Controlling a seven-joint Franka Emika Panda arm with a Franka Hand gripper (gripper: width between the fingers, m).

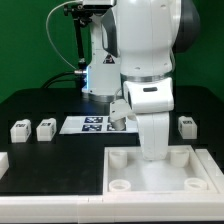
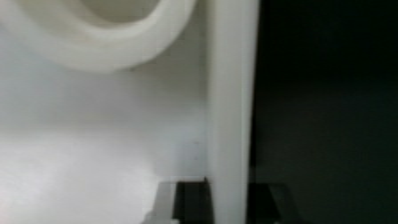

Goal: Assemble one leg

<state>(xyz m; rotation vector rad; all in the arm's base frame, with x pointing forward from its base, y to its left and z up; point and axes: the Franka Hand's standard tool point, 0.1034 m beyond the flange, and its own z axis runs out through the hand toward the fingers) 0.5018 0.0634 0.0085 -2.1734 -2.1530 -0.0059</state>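
Observation:
The large white rimmed panel (image 1: 160, 172) lies at the front, on the exterior view's right. My gripper (image 1: 152, 156) is down at its back rim. In the wrist view my gripper (image 2: 231, 206) has one dark finger (image 2: 192, 205) on each side of the panel's rim (image 2: 231, 100), pressed against it. A round corner socket (image 2: 121, 30) shows beside the rim. Several small white legs stand on the black table. Two of them (image 1: 18, 129) (image 1: 46, 128) are at the exterior view's left and one (image 1: 186, 125) is at the right. None is held.
The marker board (image 1: 92, 123) lies flat behind the panel, left of the arm. A white block edge (image 1: 3, 160) shows at the far left. The robot's base (image 1: 100, 70) and a black stand are at the back.

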